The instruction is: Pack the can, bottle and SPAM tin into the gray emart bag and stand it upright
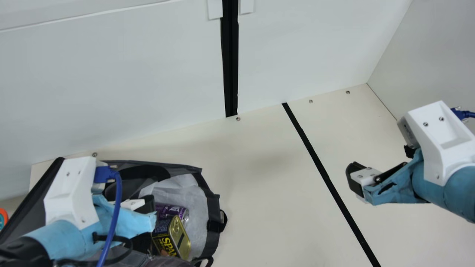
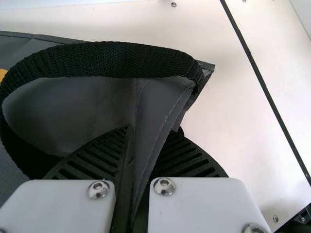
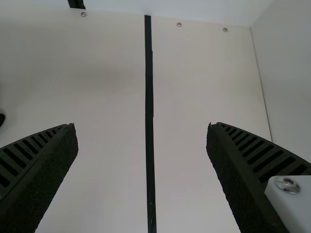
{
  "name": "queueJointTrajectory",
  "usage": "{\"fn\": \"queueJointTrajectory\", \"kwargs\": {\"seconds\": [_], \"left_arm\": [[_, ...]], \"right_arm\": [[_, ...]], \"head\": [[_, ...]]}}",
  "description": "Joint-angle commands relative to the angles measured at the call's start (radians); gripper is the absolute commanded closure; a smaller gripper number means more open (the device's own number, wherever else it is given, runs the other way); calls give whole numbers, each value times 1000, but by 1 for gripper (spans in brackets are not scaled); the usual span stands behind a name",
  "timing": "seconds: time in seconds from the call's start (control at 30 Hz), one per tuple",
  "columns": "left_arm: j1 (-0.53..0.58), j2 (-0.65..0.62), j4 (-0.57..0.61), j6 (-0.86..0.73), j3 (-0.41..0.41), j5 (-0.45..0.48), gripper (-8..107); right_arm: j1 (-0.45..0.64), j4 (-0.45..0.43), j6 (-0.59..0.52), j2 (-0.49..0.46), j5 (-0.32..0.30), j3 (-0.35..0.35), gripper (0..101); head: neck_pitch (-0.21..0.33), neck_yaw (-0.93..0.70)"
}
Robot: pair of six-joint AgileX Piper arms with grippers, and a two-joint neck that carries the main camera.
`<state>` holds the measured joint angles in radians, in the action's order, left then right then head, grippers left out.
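Gray stitched fabric of the bag point(image 2: 158, 104) is clamped between the left ribbed fingers point(image 1: 149, 203); the right fingers point(image 1: 351, 174) stand apart.

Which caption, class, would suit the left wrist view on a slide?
Left gripper pinching the gray bag beside its looped black handle.

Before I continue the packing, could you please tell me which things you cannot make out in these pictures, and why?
- Deeper inside of the gray emart bag: main view, behind the left arm; I cannot tell whether the bottle lies there.
- Purple can, left end: main view, behind the left claw.
- Orange-and-teal thing: cut off by main view's left edge.
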<state>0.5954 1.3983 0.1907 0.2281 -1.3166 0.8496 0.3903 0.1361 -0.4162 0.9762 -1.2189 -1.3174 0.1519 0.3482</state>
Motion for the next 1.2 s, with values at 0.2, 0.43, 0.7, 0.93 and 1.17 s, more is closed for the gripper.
{"fn": "queueJointTrajectory", "kwargs": {"seconds": [0.2,0.43,0.7,0.93,1.17], "left_arm": [[0,0,0,0,0,0,107],[0,0,0,0,0,0,107],[0,0,0,0,0,0,107],[0,0,0,0,0,0,107],[0,0,0,0,0,0,107]], "right_arm": [[-10,47,-31,32,-1,2,6],[-11,96,-72,59,-1,10,6],[-18,155,-130,83,-1,21,6],[-15,209,-202,98,-1,32,6],[4,294,-289,111,-1,50,6]], "head": [[23,1],[23,1],[23,1],[23,1],[23,1]]}}
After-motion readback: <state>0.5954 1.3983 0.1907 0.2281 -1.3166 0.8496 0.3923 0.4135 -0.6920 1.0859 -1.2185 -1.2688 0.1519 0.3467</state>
